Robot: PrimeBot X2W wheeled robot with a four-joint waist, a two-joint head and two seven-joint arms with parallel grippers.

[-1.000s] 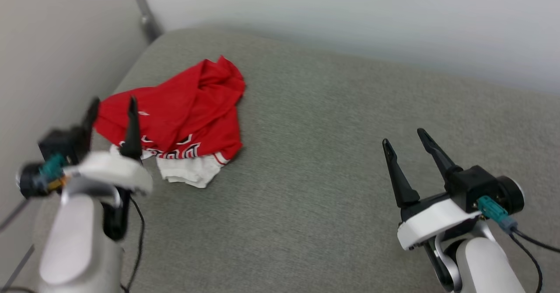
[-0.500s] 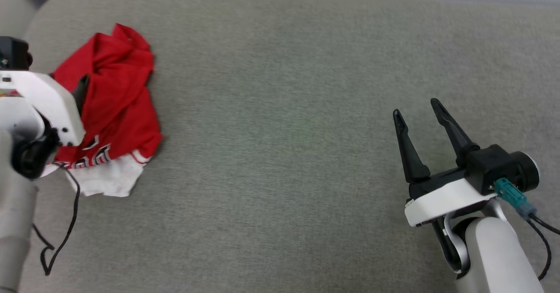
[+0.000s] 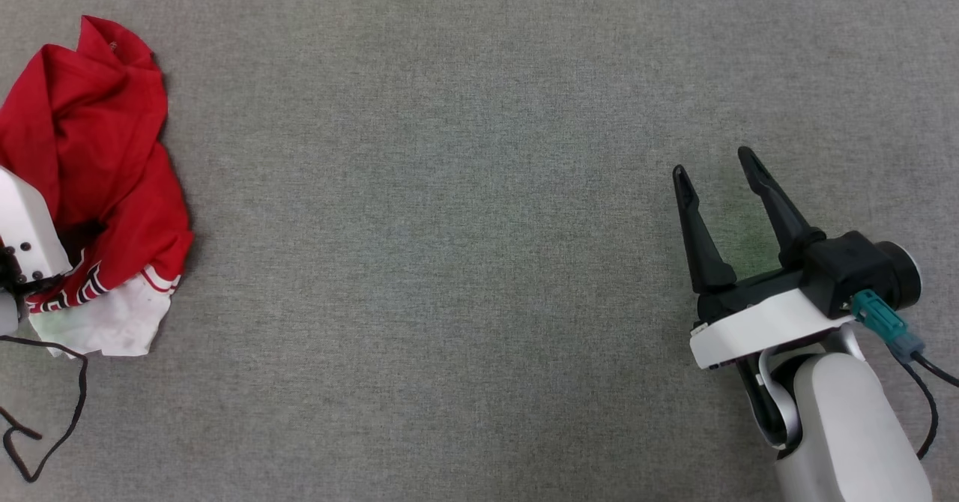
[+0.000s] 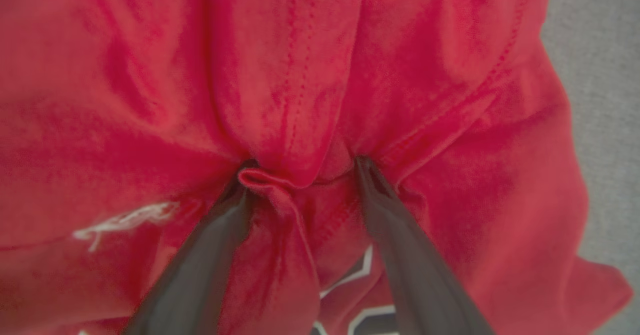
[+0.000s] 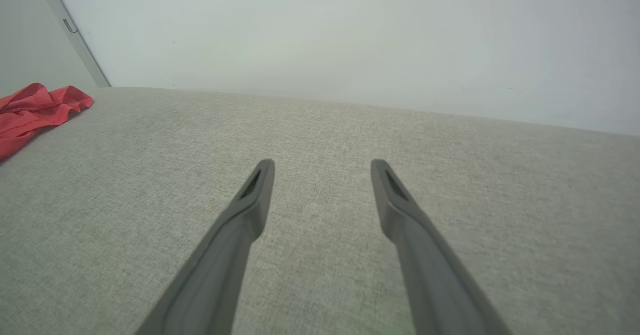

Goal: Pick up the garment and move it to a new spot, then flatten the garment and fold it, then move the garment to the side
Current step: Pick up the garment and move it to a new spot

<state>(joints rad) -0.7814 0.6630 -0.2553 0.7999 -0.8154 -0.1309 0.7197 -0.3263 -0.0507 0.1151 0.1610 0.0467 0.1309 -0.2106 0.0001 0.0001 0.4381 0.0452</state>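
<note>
Red garment (image 3: 97, 135), white and stripe-edged at one end; flecked grey surface (image 3: 449, 225).

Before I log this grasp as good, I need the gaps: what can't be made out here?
- Left wrist view: the left pincer tips are buried in shirt folds, so whether cloth is caught is unclear; the bottom edge cuts the print.
- Head view: the left edge cuts the shirt; a white wrist housing hides the pincer's fingers.
- Right wrist view: the left edge cuts the shirt.
</note>
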